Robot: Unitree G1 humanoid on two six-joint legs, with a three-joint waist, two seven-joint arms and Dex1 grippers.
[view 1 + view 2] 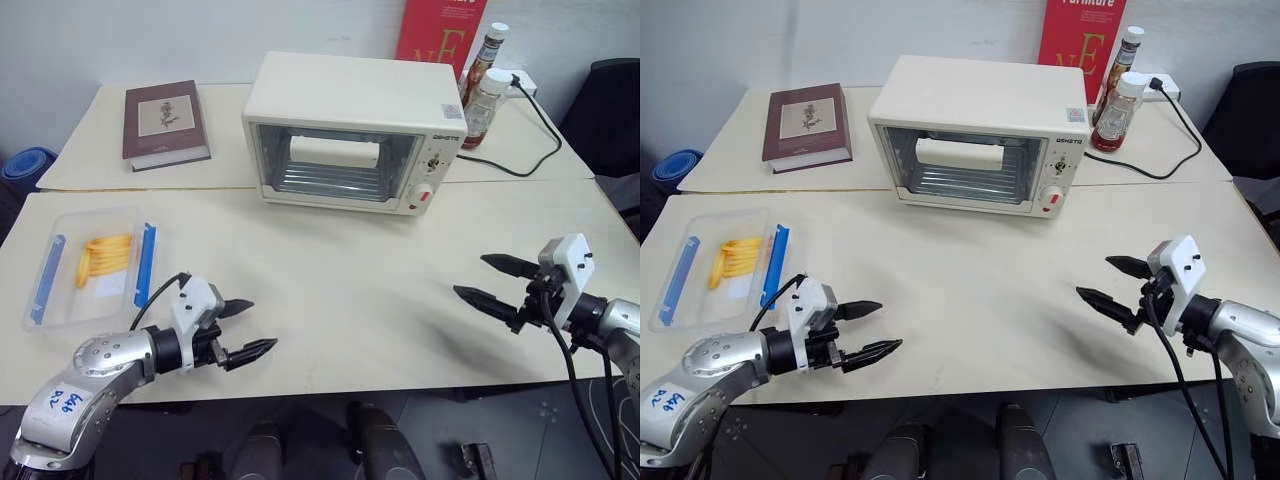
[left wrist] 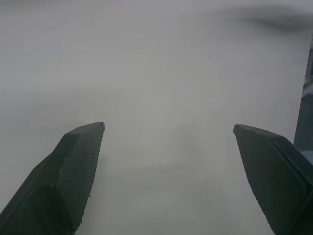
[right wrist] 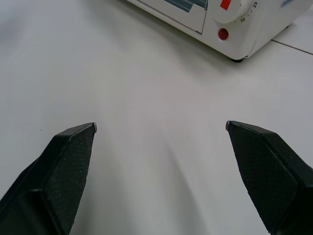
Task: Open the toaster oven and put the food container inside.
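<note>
Hovering low over the near edge of the cream table (image 1: pixel 340 290), both tools are kept apart from everything, which suits a start where nothing is yet handled. The left gripper (image 1: pixel 246 328) is seen with its 2 black fingers spread and empty, just beside the shallow clear plastic food container with 2 blue side clips and yellow strips (image 1: pixel 95 265), which lies flat on the table at the robot's left. The right gripper (image 1: pixel 490 282) is likewise held wide and empty, aimed inward toward the cream-white boxy toaster oven with a glass door (image 1: pixel 350 135). That oven is set at the far middle of the table, its door judged still closed, so opening it is likely the 1st step.

The head views give the whole layout, including a maroon hardcover book (image 1: pixel 165 122) and 2 sauce bottles (image 1: pixel 483 95) behind. The right wrist view adds the oven's red indicator and timer dial (image 3: pixel 234 7) close up; in the left wrist view, bare tabletop lies between the finger pads (image 2: pixel 73 171).
</note>
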